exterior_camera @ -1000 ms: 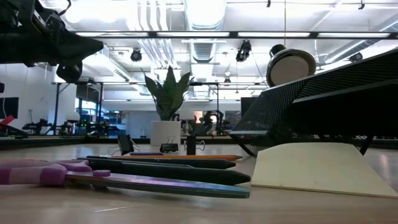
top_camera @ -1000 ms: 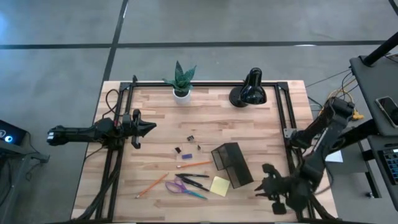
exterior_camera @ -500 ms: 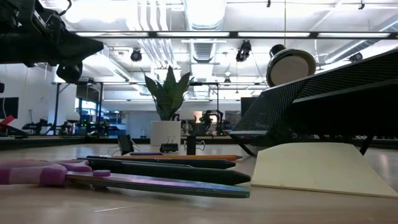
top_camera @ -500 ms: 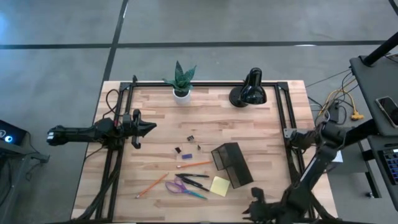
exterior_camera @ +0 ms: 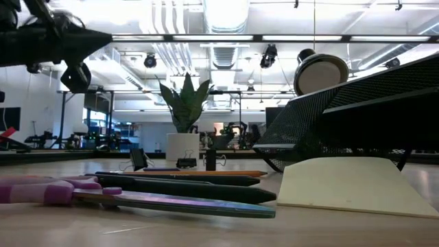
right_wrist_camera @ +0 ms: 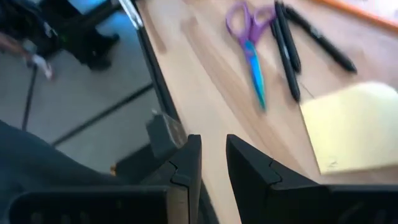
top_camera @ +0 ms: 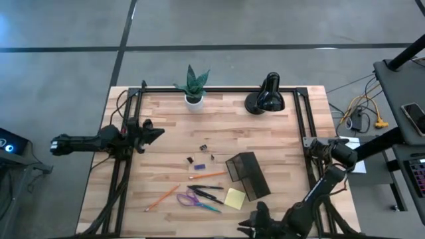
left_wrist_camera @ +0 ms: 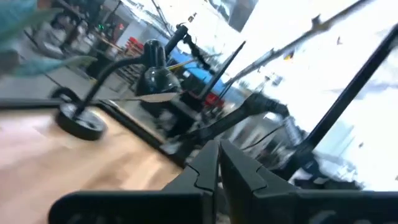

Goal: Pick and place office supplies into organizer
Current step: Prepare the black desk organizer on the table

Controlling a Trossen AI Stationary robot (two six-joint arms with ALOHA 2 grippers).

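Just beyond the right gripper [right_wrist_camera: 208,165], fingers slightly apart, lie scissors [right_wrist_camera: 249,37] and sticky pad [right_wrist_camera: 351,127].

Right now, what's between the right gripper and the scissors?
In the right wrist view, only bare wooden table lies between the right gripper and the purple-handled scissors. The black pens and yellow sticky pad sit off to the side.

Light wood-plank table [top_camera: 166,113], glossy blk lamp [top_camera: 268,98], black mesh organizer [top_camera: 247,174]
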